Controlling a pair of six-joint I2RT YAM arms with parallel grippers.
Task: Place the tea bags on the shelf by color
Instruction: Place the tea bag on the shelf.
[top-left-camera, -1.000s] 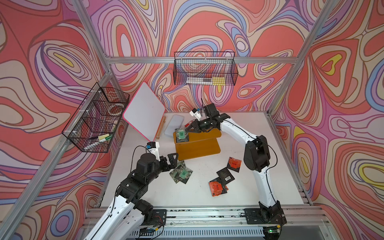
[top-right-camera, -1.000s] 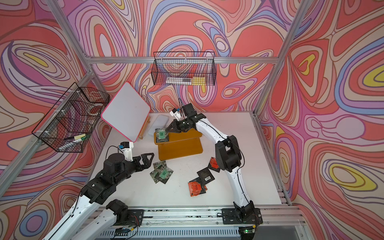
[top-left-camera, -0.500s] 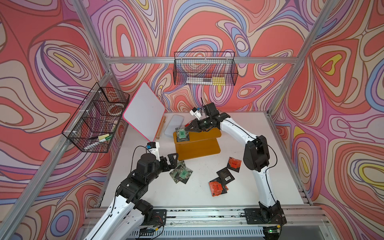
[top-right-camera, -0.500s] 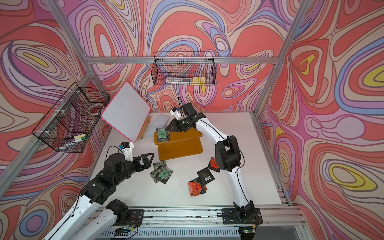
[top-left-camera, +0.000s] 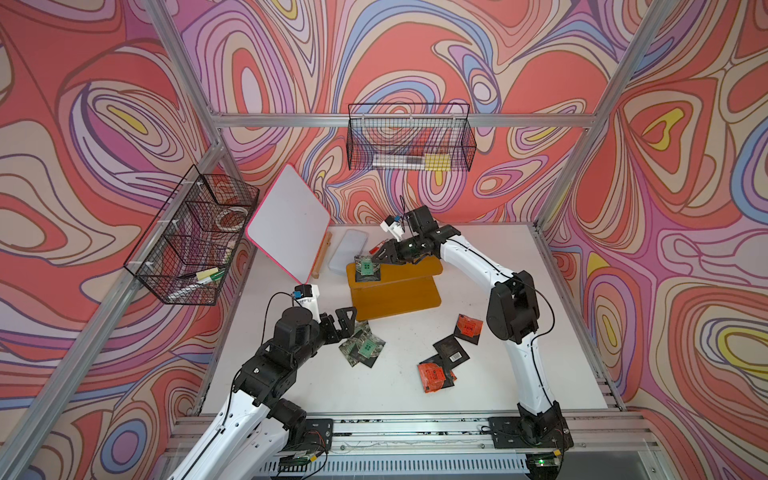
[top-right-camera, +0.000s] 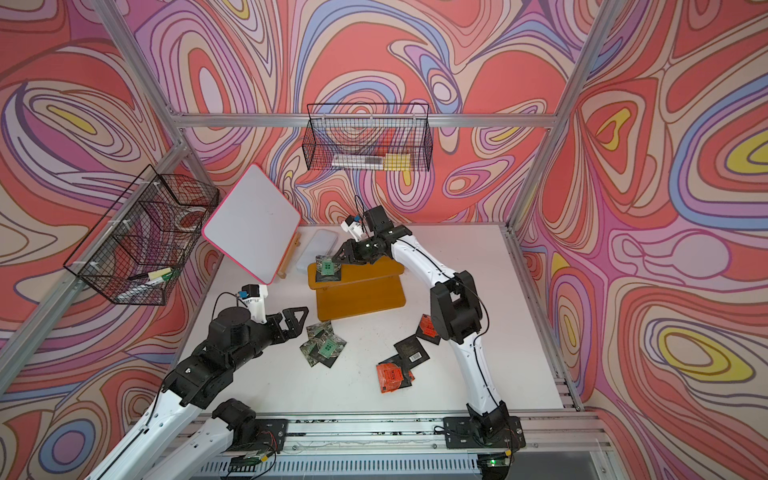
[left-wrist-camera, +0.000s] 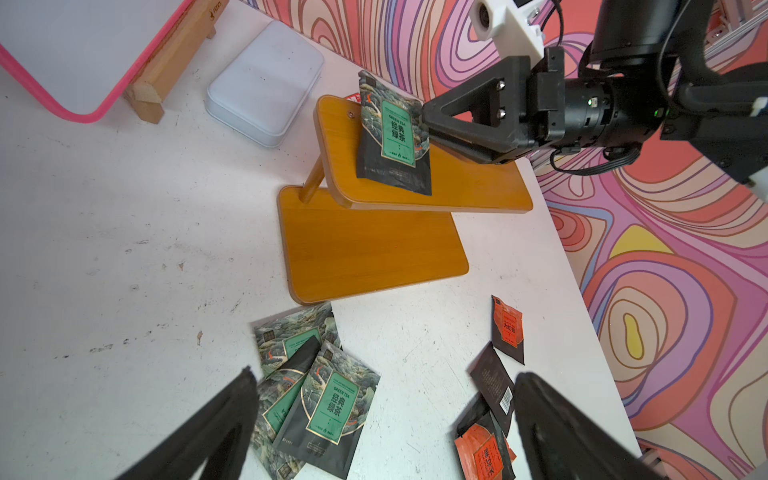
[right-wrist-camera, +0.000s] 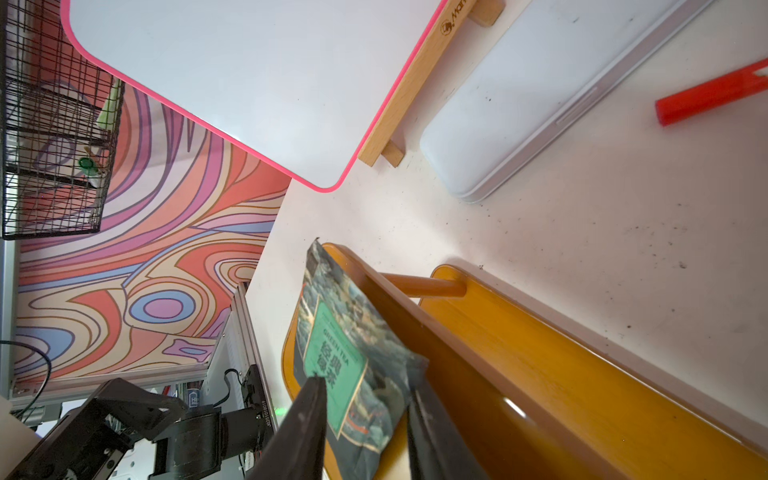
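- Your right gripper (right-wrist-camera: 365, 419) sits at the lower centre of the right wrist view. Its jaws stand parted on either side of a green tea bag (right-wrist-camera: 353, 357), and I cannot tell if a pad touches the foil or if the grip is let go.
- In the left wrist view that sachet (left-wrist-camera: 395, 133) lies flat at one end of the shelf's (left-wrist-camera: 469, 195) upper board, upper centre of the frame.
- Your left gripper (left-wrist-camera: 382, 419) is fully spread and holds nothing. It hangs over the loose green pile (left-wrist-camera: 316, 395) at lower centre.
- The orange-red bags (top-left-camera: 434, 374) lie on the table (top-left-camera: 395, 395) in a top view, lower centre-right, two of them black side up.
- Risk, my judgement: if you pull the right arm back while a pad drags on the foil, the bag may skid off the board's rounded end. It is thin, light and slick.
- Risk: the upper board is narrow and glossy, so crowding four bags may push this one over the edge.
- Materials: sachets are crinkled printed foil, flat and square. The boards are smooth mustard wood with rounded corners, joined by a dowel (right-wrist-camera: 428, 286).
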